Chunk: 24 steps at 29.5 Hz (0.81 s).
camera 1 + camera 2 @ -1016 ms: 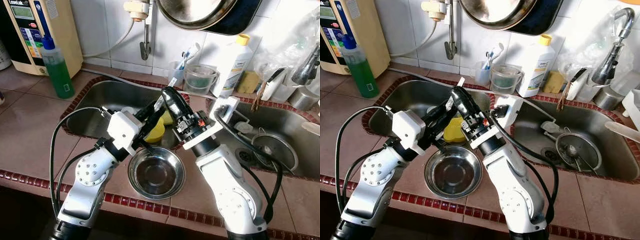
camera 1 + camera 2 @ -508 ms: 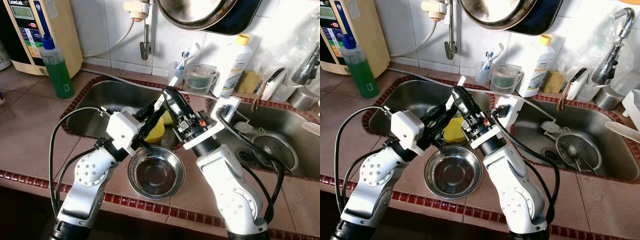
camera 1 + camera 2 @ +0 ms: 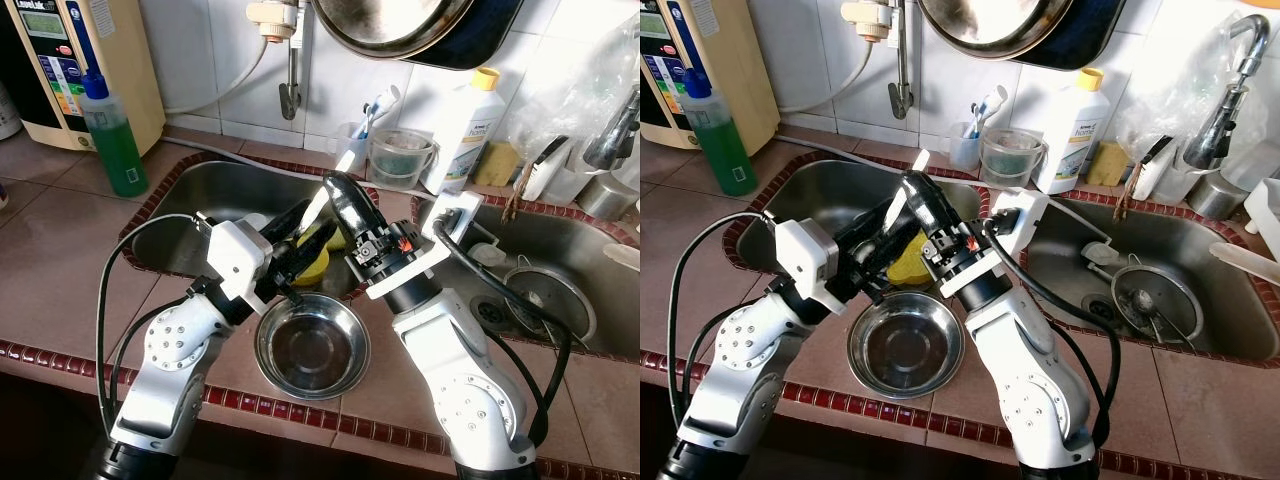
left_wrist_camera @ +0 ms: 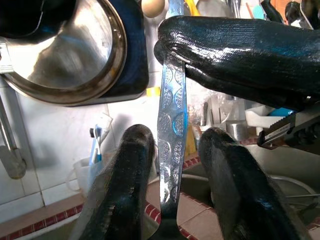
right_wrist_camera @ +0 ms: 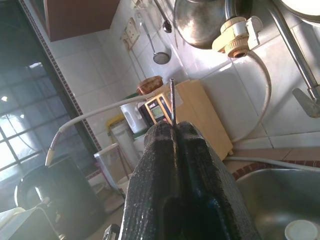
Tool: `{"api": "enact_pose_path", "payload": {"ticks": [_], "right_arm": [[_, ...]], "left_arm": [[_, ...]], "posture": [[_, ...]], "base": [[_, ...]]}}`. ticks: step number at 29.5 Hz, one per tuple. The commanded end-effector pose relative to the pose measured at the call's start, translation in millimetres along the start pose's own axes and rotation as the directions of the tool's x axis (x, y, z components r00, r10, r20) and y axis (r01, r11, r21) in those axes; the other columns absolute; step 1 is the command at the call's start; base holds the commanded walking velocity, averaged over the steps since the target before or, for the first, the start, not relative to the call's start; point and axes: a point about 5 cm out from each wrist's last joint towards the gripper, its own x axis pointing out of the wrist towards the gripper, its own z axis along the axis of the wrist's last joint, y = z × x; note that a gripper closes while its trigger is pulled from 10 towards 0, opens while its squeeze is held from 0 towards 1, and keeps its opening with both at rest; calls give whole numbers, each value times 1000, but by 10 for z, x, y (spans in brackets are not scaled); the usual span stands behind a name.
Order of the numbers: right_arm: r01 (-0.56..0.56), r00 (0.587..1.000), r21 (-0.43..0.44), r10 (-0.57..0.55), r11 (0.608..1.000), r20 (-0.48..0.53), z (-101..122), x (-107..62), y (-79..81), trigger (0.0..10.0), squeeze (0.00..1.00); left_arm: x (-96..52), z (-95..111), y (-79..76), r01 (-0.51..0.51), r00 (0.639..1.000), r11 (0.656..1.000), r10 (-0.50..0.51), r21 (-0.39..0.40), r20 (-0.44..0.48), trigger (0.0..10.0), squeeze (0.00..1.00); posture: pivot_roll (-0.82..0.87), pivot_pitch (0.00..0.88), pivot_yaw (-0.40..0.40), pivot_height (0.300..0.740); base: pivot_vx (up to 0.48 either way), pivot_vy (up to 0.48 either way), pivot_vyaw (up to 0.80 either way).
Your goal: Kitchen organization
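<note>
Two silver arms with round bolted joints, white wrist blocks, looping black cables; behind the right tool, a red marking.

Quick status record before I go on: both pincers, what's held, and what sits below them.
right pincer: shut on a flat metal utensil, raised over the sink's front edge
left pincer: open, one finger on each side of the utensil's dimpled shaft; contact cannot be told
steel bowl: upright on the tiled counter, just below both pincers
yellow item: in the left sink basin, behind the bowl
green bottle: on the counter, left of the basin
</note>
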Motion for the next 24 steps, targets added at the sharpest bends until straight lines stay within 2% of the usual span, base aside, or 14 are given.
{"api": "enact_pose_path", "payload": {"ticks": [1, 11, 20, 22, 24], "right_arm": [[-9, 999, 44, 7, 999, 50, 22, 30, 74, 0, 0], [-8, 998, 33, 6, 999, 66, 53, 48, 74, 0, 0], [-5, 997, 22, 3, 1000, 80, 90, 63, 47, 0, 0], [-2, 996, 14, 1, 1000, 87, 111, 66, 30, 0, 0], [-1, 996, 10, 0, 1000, 91, 120, 67, 21, 0, 0]], "left_arm": [[3, 31, -4, 11, 1000, 1000, -11, 2, 8, 10000, 1000], [-25, -10, 126, -39, 999, 998, 40, 45, -23, 10000, 1000], [-62, -58, 249, -52, 995, 991, 62, 127, -76, 10000, 1000], [-74, -87, 280, -50, 993, 983, 68, 175, -101, 10000, 1000], [-79, -99, 297, -49, 991, 980, 71, 191, -111, 10000, 1000]], "posture": [[-167, 35, -60, 740], [-171, 35, -57, 740], [-168, 30, -57, 740], [-168, 27, -57, 740], [-167, 27, -56, 740]], "base": [[0, 0, 0], [0, 0, 0], [0, 0, 0], [0, 0, 0], [0, 0, 0]]}}
